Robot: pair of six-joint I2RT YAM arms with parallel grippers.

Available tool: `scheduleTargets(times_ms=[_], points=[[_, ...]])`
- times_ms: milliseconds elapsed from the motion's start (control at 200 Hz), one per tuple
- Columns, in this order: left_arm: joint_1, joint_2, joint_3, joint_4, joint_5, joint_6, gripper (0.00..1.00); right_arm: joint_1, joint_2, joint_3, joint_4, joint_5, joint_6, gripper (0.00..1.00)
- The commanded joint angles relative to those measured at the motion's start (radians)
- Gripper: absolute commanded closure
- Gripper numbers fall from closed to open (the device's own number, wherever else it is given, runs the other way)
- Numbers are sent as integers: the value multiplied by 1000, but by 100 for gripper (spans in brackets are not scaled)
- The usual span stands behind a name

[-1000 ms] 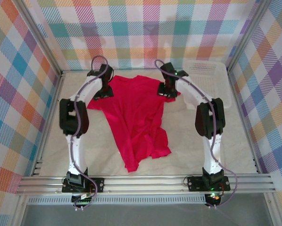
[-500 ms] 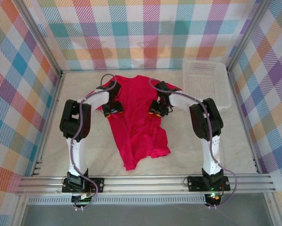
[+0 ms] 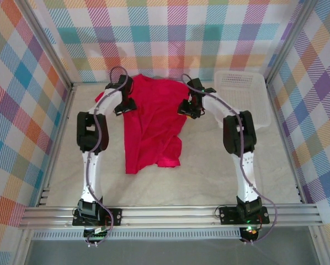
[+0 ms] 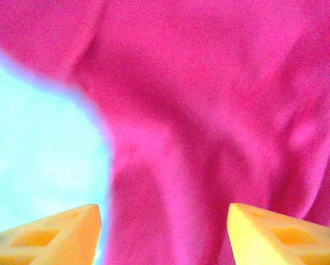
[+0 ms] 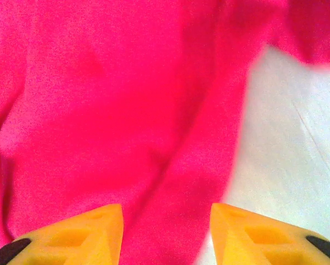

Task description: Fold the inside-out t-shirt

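Note:
The inside-out t-shirt [image 3: 154, 121] is a crimson-red garment that lies crumpled along the middle of the table, neckline end toward the back wall and hem bunched nearer me. My left gripper [image 3: 123, 105] sits at its left shoulder and my right gripper [image 3: 187, 109] at its right shoulder. In the left wrist view the yellow fingertips [image 4: 71, 226] stand wide apart around the left gripper [image 4: 165, 215], over red fabric [image 4: 209, 110]. In the right wrist view the right gripper [image 5: 166, 215] is also spread, over the shirt's edge [image 5: 99, 99]. No pinch on the cloth shows.
A white lattice basket [image 3: 242, 83] stands at the back right corner, close to the right arm. The pale table surface [image 3: 209, 176] runs bare toward the front rail. Plaid walls close in the left, right and back sides.
Both grippers swung toward me and then back to the far side. The shirt shifted with them toward the back wall, and its hem has drawn up and to the left.

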Motion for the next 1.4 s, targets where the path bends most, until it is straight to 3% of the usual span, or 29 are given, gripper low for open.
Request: scheduleTargets(times_ms=[0, 120, 240, 445, 740, 870, 945, 1065, 1230, 1395], points=[[-28, -351, -288, 1, -70, -31, 38, 39, -266, -219, -3, 10, 3, 52], [-66, -646, -674, 67, -16, -90, 39, 90, -479, -558, 114, -17, 87, 50], [-128, -857, -954, 104, 63, -158, 39, 160, -592, -789, 186, -39, 166, 47], [-223, -1001, -1222, 226, 133, -263, 38, 291, -618, -958, 313, -63, 286, 45], [-226, -917, -1300, 351, 153, -302, 40, 362, -537, -925, 326, -23, 318, 44], [-227, -867, -1295, 371, 130, -309, 51, 362, -502, -885, 303, -2, 300, 46], [-225, -849, -1280, 348, 92, -307, 64, 362, -484, -854, 282, 17, 286, 52], [-221, -862, -1239, 255, 13, -295, 84, 361, -462, -797, 229, 44, 254, 76], [-194, -964, -1205, 134, -54, -280, 97, 359, -502, -774, 166, 85, 228, 100], [-161, -1051, -1183, 71, -52, -264, 99, 356, -571, -792, 116, 125, 215, 100]])
